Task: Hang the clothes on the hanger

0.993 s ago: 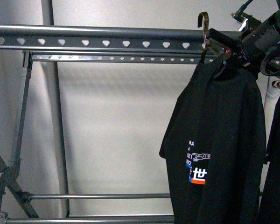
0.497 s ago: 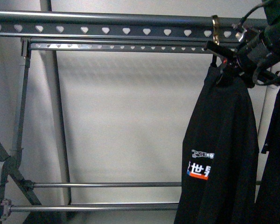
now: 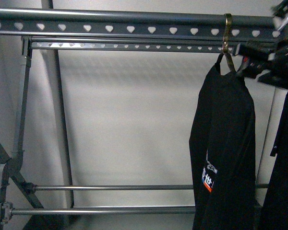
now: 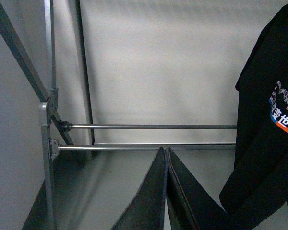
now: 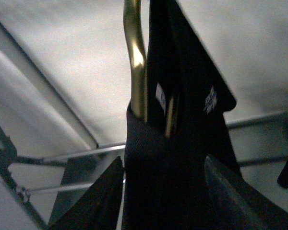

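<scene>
The black T-shirt (image 3: 225,143) hangs edge-on from a brass hook (image 3: 227,33) that sits over the hanger's grey top rail (image 3: 110,28) with its heart-shaped holes. My right gripper (image 3: 252,60) is open just right of the hook, at the shirt's collar. In the right wrist view its jaws (image 5: 163,163) stand apart on either side of the shirt (image 5: 182,120), below the brass hook (image 5: 134,57). My left gripper (image 4: 166,149) is shut and empty, low down, facing the rack's lower bars (image 4: 149,127). The shirt's print (image 4: 283,112) shows to one side.
A second dark garment (image 3: 283,167) hangs at the far right, close behind the T-shirt. A slanted leg and upright post (image 3: 19,120) stand at the left. Two lower crossbars (image 3: 110,188) run in front of a pale wall.
The brass hook went from above the rail to resting over it, further right. The shirt turned edge-on and hangs free. My right gripper drew back to the right.
</scene>
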{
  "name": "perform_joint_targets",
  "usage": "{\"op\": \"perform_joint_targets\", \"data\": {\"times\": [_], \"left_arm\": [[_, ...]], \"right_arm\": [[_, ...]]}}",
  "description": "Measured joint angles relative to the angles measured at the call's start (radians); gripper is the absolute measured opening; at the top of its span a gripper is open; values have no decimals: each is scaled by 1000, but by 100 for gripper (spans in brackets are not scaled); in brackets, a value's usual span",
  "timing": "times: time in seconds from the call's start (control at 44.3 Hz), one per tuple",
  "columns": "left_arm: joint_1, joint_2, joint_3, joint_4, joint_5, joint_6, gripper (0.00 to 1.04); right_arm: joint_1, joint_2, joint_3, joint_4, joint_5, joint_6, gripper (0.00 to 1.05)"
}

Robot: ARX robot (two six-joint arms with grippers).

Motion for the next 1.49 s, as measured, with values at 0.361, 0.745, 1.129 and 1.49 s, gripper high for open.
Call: {"op": "perform_joint_targets", "data": {"times": [0.361, 0.745, 1.129, 1.49], "left_arm": [[0, -95, 0, -95, 0, 0, 4], [0, -253, 0, -258, 1, 0, 4], [0, -253, 0, -259, 0, 0, 4], [0, -253, 0, -259, 0, 0, 4]], "right_arm": [[42, -784, -601, 291, 74, -185, 95], [81, -1416, -1054, -159, 195, -258, 23], [-64, -1612, -1201, -203, 56, -263, 2], [-64, -1669, -1274, -188, 56, -263, 2]]}}
